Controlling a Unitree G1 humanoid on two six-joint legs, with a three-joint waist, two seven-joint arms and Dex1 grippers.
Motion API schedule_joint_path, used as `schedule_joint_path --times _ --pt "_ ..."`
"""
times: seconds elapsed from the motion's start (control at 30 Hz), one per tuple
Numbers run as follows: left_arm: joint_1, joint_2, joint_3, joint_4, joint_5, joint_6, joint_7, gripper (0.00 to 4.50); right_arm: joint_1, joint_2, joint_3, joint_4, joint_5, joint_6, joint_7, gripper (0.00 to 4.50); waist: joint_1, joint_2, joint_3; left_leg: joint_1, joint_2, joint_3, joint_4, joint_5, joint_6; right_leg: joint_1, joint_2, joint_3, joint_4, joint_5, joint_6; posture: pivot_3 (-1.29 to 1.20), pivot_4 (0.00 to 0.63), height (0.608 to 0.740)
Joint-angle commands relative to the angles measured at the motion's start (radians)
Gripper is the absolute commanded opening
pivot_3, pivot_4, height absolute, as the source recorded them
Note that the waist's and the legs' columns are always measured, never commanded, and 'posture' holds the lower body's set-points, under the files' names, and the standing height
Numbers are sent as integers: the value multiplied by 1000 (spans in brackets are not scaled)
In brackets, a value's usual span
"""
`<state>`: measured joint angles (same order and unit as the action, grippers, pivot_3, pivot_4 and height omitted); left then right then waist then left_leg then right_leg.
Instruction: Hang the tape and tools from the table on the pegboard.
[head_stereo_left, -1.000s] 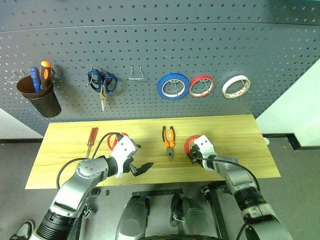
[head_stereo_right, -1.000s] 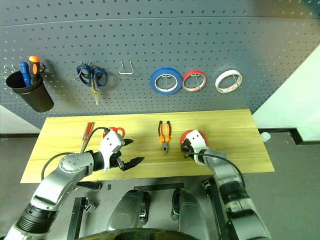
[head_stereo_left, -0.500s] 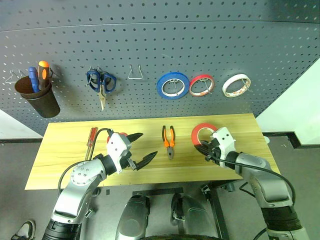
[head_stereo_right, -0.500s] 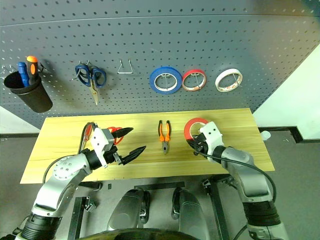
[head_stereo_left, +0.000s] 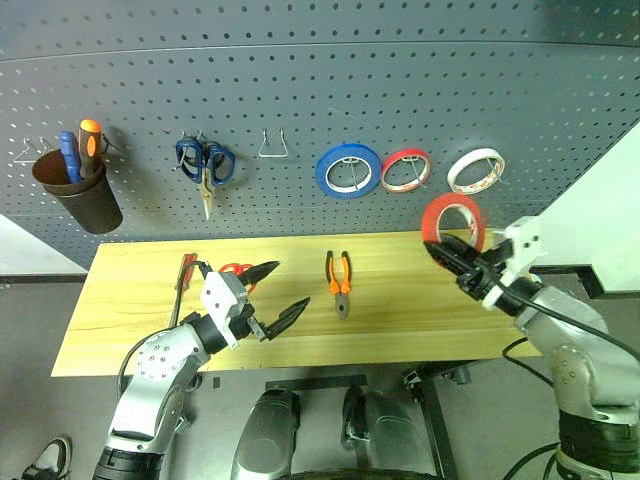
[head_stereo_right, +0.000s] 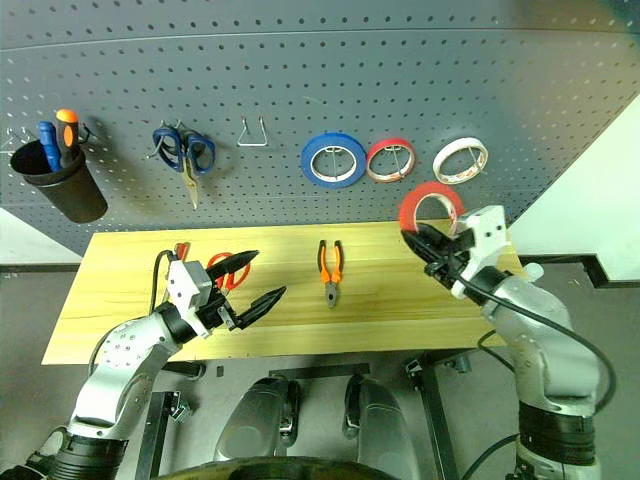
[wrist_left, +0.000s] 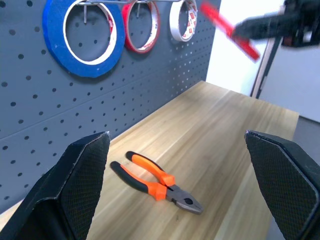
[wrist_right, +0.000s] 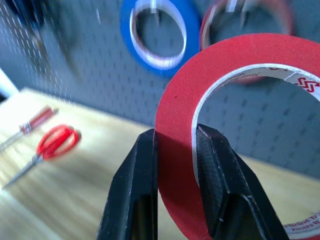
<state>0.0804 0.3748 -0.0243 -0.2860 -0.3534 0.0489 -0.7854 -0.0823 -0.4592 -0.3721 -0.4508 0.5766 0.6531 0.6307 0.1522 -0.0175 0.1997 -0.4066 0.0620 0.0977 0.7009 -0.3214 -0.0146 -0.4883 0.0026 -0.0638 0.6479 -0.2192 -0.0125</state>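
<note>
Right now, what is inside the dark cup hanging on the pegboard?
The cup holds a blue-handled screwdriver and an orange-handled one. Their shafts and tips are hidden by its wall.

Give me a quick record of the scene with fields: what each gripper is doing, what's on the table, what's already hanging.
right gripper: shut on the red tape, held up off the table
left gripper: open, empty
on table: pliers, red scissors, red screwdriver
on pegboard: blue scissors, blue roll, red roll, white roll, cup of screwdrivers

Red tape ring (head_stereo_left: 453, 220) upright at right, before the pegboard (head_stereo_left: 330, 90); pliers (head_stereo_left: 338, 279), scissors (head_stereo_left: 236, 271), screwdriver (head_stereo_left: 184, 271) flat on the tabletop (head_stereo_left: 400, 300).
</note>
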Motion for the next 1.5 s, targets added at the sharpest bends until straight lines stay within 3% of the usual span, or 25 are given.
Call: schedule_joint_path --times 0.03,0.2,0.57,0.97,1.5 --pt "-4 -26 9 6 -36 -64 -16 4500 -26 -29 -78 -81 93 15 -37 717 -1 0 0 0 0 0 0 0 0 0 0 0 0 0 0 326 141 677" --pt "-13 -39 7 31 -39 -95 -24 4500 -52 -40 -53 -95 128 19 -80 717 -2 0 -1 1 0 0 0 0 0 3 1 0 1 0 0 327 137 677" --pt "-18 -47 2 41 -21 -115 6 4500 -202 56 145 52 41 -79 -143 717 -1 -1 -4 3 1 -1 1 1 -1 8 1 0 3 1 -1 350 134 677" --pt "4 -28 5 11 -29 -108 29 4500 -217 108 210 191 -34 -166 -147 717 3 -1 -4 2 0 -1 4 1 -1 8 1 0 5 1 -1 371 136 677" --pt "-11 -29 3 -7 -37 -97 41 4500 -372 212 284 684 -216 -432 -112 705 -1 -1 -5 13 1 -1 16 1 -1 13 1 0 15 1 -2 381 144 677"
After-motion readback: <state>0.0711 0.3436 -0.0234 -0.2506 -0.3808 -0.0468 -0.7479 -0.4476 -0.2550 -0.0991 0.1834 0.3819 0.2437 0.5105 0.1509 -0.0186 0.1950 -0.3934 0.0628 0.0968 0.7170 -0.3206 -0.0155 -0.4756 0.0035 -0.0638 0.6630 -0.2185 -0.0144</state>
